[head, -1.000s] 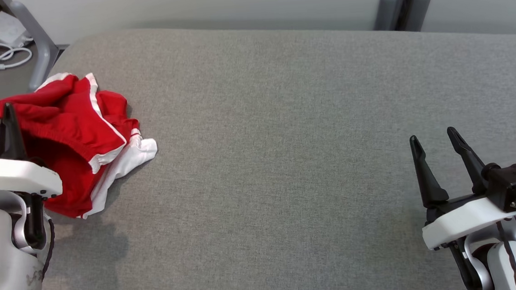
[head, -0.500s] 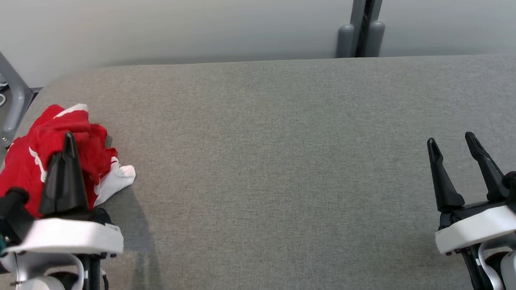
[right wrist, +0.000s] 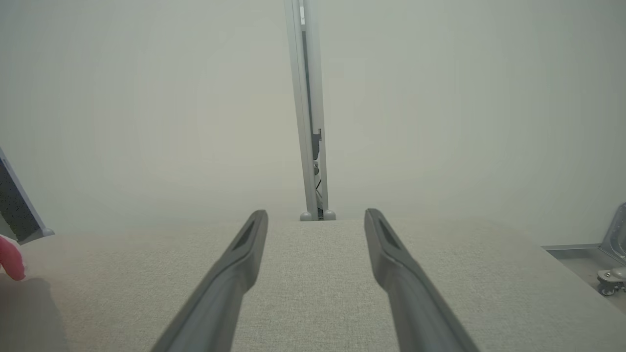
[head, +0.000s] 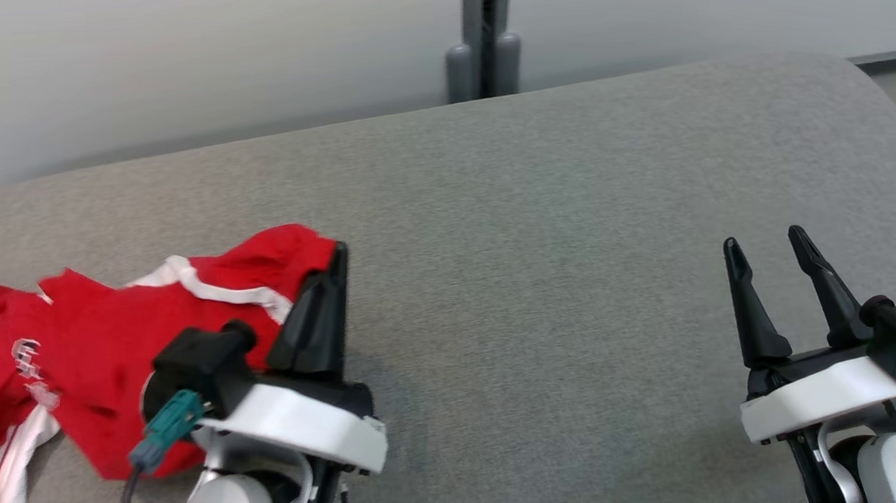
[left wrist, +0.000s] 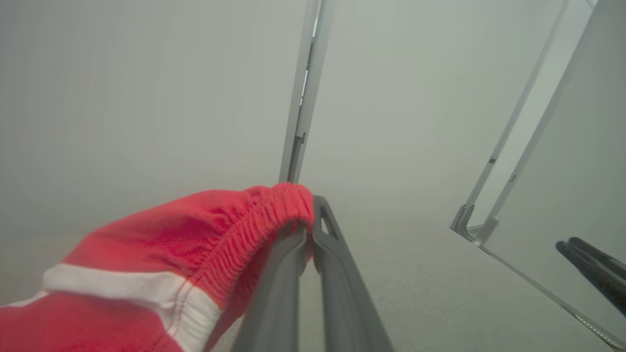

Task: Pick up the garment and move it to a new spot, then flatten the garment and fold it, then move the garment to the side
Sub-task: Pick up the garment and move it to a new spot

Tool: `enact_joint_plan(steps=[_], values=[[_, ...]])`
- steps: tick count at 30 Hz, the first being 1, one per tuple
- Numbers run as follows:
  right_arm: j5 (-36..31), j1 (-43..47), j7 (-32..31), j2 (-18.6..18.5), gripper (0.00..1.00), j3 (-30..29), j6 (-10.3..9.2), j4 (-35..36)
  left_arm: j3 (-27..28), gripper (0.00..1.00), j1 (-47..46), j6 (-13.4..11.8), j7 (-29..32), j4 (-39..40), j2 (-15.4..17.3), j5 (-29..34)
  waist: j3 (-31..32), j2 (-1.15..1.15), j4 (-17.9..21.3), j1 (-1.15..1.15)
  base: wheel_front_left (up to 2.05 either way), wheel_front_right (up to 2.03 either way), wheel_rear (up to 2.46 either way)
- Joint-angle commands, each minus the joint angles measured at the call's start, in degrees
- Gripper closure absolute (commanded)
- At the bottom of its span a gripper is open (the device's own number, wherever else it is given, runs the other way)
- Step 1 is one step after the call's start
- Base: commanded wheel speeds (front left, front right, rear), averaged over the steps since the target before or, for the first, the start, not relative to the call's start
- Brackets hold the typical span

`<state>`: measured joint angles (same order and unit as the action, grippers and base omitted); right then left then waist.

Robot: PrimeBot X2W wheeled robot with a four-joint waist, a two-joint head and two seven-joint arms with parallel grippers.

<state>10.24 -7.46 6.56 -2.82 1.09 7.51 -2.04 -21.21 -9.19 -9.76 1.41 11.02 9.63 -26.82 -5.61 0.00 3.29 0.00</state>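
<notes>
Red garment [head: 104,350] trails at nine o'clock on the grey padded surface [head: 538,199], waistband pinched in my left gripper [head: 337,257]. My right gripper [head: 764,238] hangs at three o'clock, jaws apart, empty. Relocation looks underway; flattening, folding, setting aside remain.

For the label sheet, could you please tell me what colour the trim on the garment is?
White trim on the red garment; clearest in the head view.

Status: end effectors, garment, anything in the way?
Left end effector shut on red shorts at waistband. Right end effector open, empty. Grey table ahead unobstructed.
</notes>
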Motion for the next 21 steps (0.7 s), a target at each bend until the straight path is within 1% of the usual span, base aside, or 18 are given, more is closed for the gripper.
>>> enact_joint_plan(steps=[1, 4, 9, 12, 16, 21], values=[[0.34, -0.05, -0.08, -0.21, 0.00, 0.21, -0.03, 0.38, -0.19, 1.00, -1.24, 0.43, -0.19, -0.26, 0.03, 0.44, -1.04, 0.00, 4.49, 0.00, 0.00, 0.00, 0.00], [0.60, -0.82, -0.11, -0.25, 0.00, 1.14, -0.04, 0.37, -3.83, 1.00, -5.51, 2.86, 0.25, -3.66, -1.37, 1.70, -2.47, 0.00, 9.19, 0.00, 0.00, 0.00, 0.00], [2.48, -1.99, 1.16, -0.19, 0.00, 2.37, -0.04, -0.15, -7.65, 1.00, -13.68, 6.66, 0.63, -10.24, -2.84, 3.22, -6.09, 0.00, 16.42, 0.00, 0.00, 0.00, 0.00], [4.03, -2.42, 2.23, -0.19, 0.00, 2.64, -0.03, -0.96, -8.65, 1.00, -17.87, 8.00, 0.19, -14.51, -3.54, 3.67, -8.61, 0.00, 19.65, 0.00, 0.00, 0.00, 0.00], [5.71, -2.58, 3.87, -0.17, 0.00, 2.81, -0.03, -2.42, -9.83, 1.00, -21.02, 9.78, -0.31, -23.11, -4.27, 3.02, -11.44, 0.00, 21.78, 0.00, 0.00, 0.00, 0.00], [6.97, -3.11, 5.39, -0.18, 0.00, 2.96, -0.03, -4.05, -10.86, 1.00, -23.28, 11.87, -1.24, -34.60, -5.10, 1.87, -13.67, 0.00, 21.99, 0.00, 0.00, 0.00, 0.00]])
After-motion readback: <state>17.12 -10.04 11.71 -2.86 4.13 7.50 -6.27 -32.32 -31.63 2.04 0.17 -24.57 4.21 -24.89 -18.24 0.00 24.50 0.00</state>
